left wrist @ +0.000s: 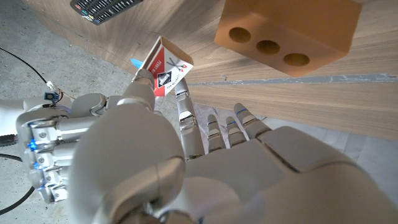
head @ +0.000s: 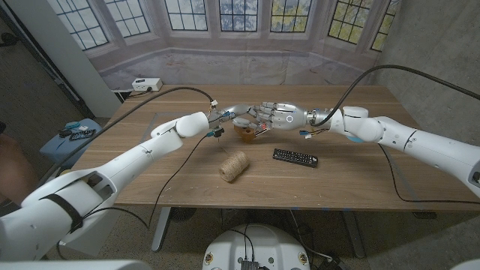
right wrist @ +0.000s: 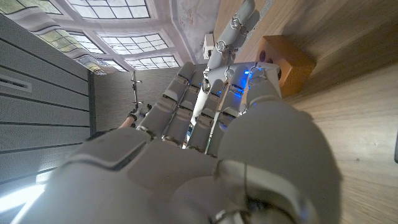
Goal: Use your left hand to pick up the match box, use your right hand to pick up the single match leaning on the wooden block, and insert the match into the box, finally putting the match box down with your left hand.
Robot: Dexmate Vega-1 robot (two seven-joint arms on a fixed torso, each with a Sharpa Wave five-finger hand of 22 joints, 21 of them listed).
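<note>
The left hand (left wrist: 155, 155) is pinching the match box (left wrist: 165, 65) and holding it above the table (head: 337, 176), just over the wooden block (left wrist: 289, 31); the right hand (head: 276, 116) is meeting it fingertip to fingertip; whether it is gripping the match I cannot tell; the insertion step seems to be under way; next, the match needs sliding into the box's open end.

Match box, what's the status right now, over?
Left hand holds match box above the table. Right hand meets it; match unseen. Wooden block beside, nothing blocking.
</note>
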